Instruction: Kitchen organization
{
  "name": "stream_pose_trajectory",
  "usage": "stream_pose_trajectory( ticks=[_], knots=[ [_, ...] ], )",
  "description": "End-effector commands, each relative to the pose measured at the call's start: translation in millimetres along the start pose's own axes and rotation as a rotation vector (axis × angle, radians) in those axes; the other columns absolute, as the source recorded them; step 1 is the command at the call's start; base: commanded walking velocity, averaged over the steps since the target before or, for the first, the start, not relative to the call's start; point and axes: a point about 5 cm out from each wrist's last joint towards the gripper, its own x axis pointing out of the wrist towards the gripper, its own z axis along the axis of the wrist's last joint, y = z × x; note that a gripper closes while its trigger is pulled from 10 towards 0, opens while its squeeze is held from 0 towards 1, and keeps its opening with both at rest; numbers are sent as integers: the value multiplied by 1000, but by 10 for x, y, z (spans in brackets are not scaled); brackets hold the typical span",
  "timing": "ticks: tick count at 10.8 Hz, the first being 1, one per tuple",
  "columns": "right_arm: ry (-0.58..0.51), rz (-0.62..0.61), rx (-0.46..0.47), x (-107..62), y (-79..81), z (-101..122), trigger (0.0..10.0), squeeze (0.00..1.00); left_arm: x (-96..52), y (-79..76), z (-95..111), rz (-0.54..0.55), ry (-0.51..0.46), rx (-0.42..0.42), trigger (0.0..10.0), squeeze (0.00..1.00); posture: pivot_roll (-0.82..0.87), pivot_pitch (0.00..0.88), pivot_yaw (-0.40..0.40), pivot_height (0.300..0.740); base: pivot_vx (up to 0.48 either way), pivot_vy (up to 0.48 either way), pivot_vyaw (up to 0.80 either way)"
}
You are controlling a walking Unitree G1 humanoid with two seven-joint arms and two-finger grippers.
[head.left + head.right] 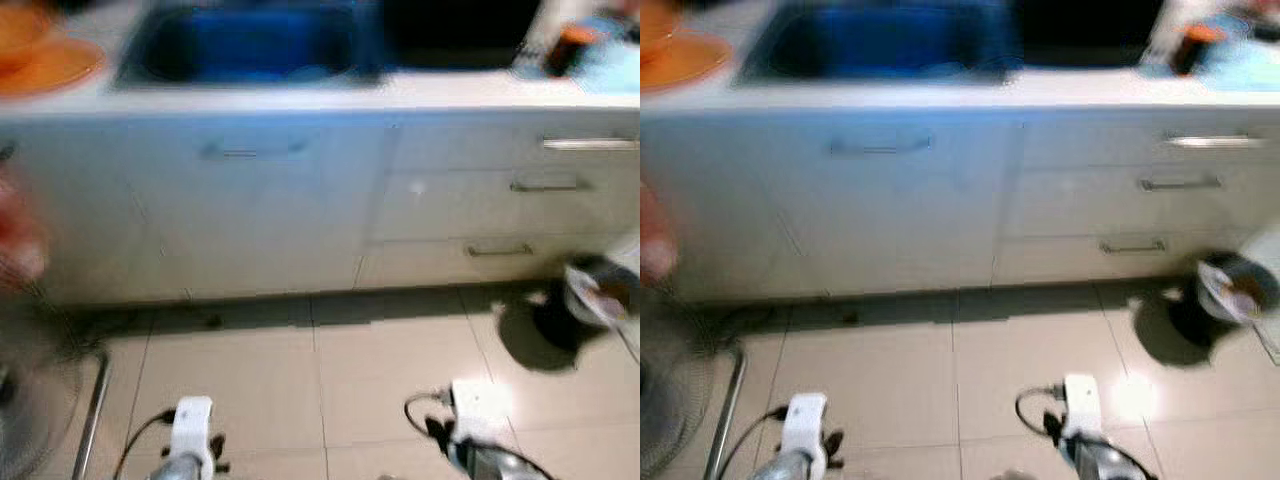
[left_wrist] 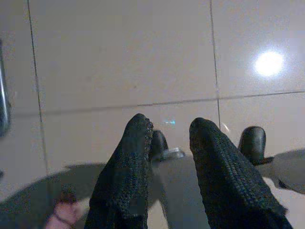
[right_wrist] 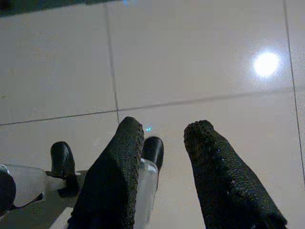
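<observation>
1. Ahead across the floor tiles (image 1: pixel 330 370), facing blurred white cupboards (image 1: pixel 260 210) under a table holding a dark sink (image 1: pixel 250 45) and an orange plate (image 1: pixel 50 65).
2. Hanging low, left gripper (image 2: pixel 169 131) and right gripper (image 3: pixel 162 131) both showing jaws spread, pinching nothing.
3. Judging the plate stiff, breakable, slippery: gripping at the rim, gently.
</observation>
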Motion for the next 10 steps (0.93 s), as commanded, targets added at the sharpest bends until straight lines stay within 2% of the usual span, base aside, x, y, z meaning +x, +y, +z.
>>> stream_pose_trajectory(
  ticks=[1,9,10],
  knots=[
    [22,-16,3,-11,-37,-43,10000,0,3,-27,-5,-2,4,7,10000,0,35,130,-14,723,352,0,-738],
    [26,-13,12,-9,-25,-52,10000,0,10,-16,37,5,-7,19,10000,0,39,135,-13,723,378,0,-710],
    [28,-16,14,-11,-34,-56,10000,0,10,-17,40,6,-7,22,10000,0,39,136,-14,723,386,-244,-675]
  ],
)
